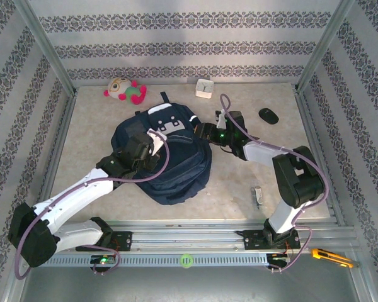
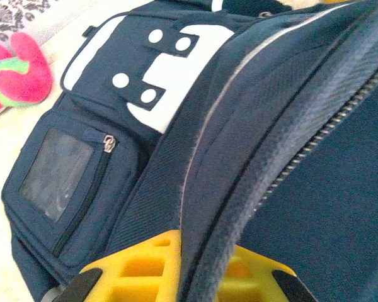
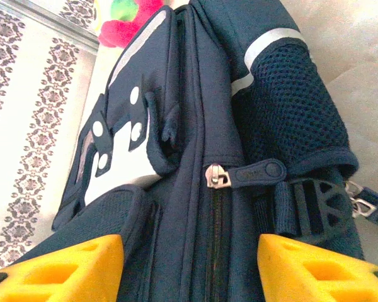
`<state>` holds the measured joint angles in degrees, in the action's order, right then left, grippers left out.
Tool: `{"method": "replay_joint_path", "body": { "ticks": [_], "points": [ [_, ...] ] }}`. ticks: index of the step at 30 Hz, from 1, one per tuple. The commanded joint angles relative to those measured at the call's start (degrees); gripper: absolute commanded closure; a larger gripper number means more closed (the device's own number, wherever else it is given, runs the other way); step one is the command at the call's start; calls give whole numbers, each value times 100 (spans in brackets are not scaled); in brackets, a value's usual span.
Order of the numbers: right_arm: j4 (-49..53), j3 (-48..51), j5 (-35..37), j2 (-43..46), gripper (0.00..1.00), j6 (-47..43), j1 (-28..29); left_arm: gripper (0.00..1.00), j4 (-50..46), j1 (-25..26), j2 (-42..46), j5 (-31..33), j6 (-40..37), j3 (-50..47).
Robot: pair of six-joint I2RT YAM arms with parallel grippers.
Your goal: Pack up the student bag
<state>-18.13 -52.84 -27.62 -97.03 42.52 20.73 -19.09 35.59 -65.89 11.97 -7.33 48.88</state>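
The student bag [image 1: 176,165] lies slumped mid-frame in the top view; soft, floppy, probably light; my left gripper [image 2: 205,255] pinches its padded zip-edge fold; my right gripper [image 3: 190,258] stands wide astride the side zip; I'd take the small white item at the right front.

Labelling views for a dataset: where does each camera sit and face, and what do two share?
Top external: above, behind the bases, looking down on the table; both arms reach the student bag.
Left wrist: on the left gripper, facing the bag's front pockets; fingers clamp its rim.
Right wrist: on the right gripper, fingers open, facing the bag's side zip.
Wrist views share the white buckle patch and plush toy.
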Motion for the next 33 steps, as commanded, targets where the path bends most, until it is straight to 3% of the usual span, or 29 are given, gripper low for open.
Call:
{"method": "replay_joint_path", "body": {
  "ticks": [1, 7, 12, 16, 27, 33],
  "points": [
    [1130, -121, 273, 805, 38, -675, -249, 100, 172, -129, -15, 311, 224, 208],
    [4486, -73, 1717, 2267, 31, -1873, -743, 100, 229, -184, -83, 287, 197, 257],
    [6102, 362, 2153, 2841, 28, -1865, -1509, 100, 193, -197, -141, 196, 268, 265],
    [6070, 1028, 2060, 3023, 25, -1332, -1938, 100, 167, -201, -163, 122, 311, 269],
    [5912, 1513, 2069, 2071, 21, -1306, -1941, 99, 286, -202, -139, -2, 399, 192],
    [6121, 1505, 1745, 2019, 28, -1243, -1839, 99, 284, -211, -93, 34, 399, 108]
  ]
}}
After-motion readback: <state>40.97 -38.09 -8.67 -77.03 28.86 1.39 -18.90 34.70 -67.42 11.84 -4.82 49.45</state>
